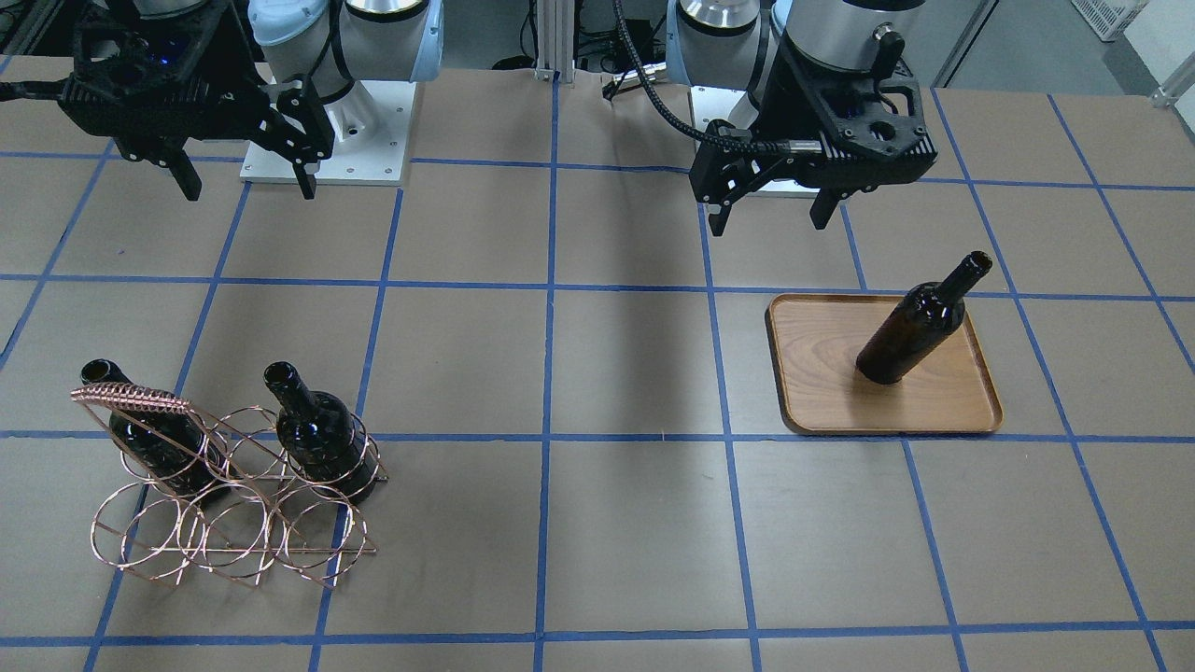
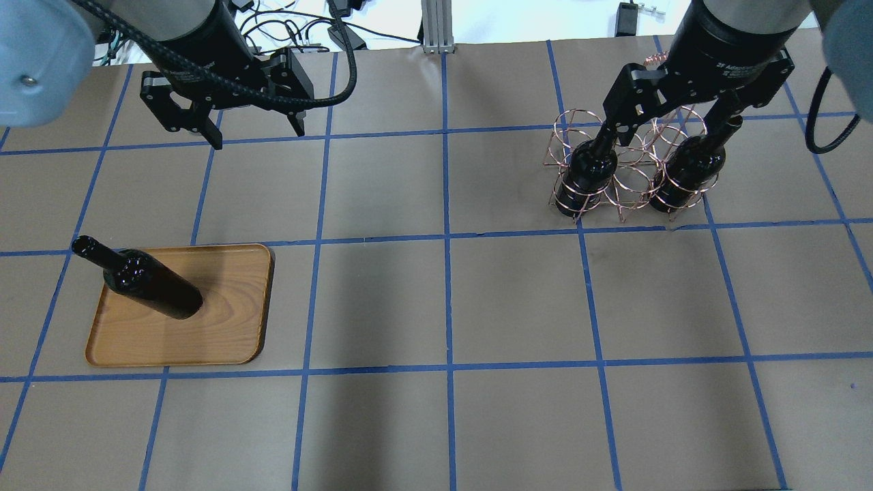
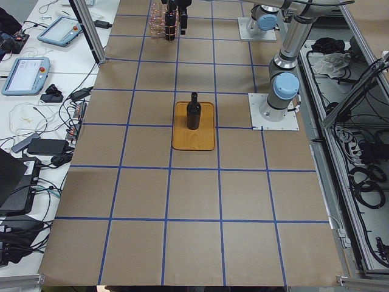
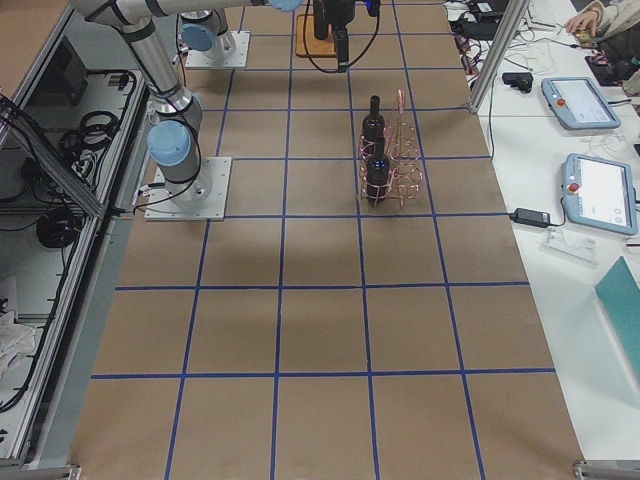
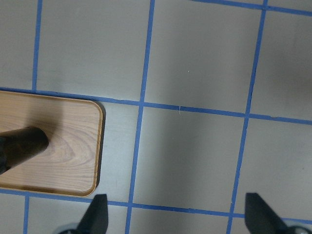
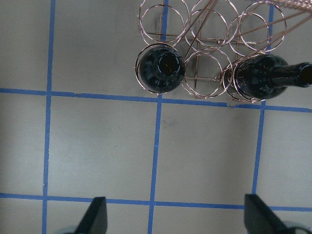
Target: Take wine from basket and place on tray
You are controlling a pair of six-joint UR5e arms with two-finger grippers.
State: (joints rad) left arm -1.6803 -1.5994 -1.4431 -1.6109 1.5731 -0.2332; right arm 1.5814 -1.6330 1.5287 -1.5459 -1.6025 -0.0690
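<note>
From the front-facing camera, the left gripper [image 1: 770, 219] hangs above the table [image 1: 607, 373] with its jaws spread wide and nothing between them. The wine bottle [image 1: 915, 327] stands on the tray [image 1: 822, 383], below this gripper and farther from the robot's base than its fingertips, clear of them. The right gripper [image 1: 249, 191] is just as wide open and empty, and the basket [image 1: 233, 532], with two other bottles [image 1: 322, 439] in its rings, sits below it and well out from it. From overhead, tray and bottle lie clear of the left gripper's fingers, while the right gripper's fingers overlap the necks of the basket's bottles in the picture; contact cannot be judged there. The exterior left view shows the wine bottle upright about mid-tray. The exterior right view shows both basket bottles upright. In the left wrist view the fingertips [image 5: 100, 214] sit far apart over bare table, with the tray's corner and the bottle ahead and off to one side. In the right wrist view the fingertips [image 6: 97, 214] are equally far apart, and the basket lies ahead of them.
</note>
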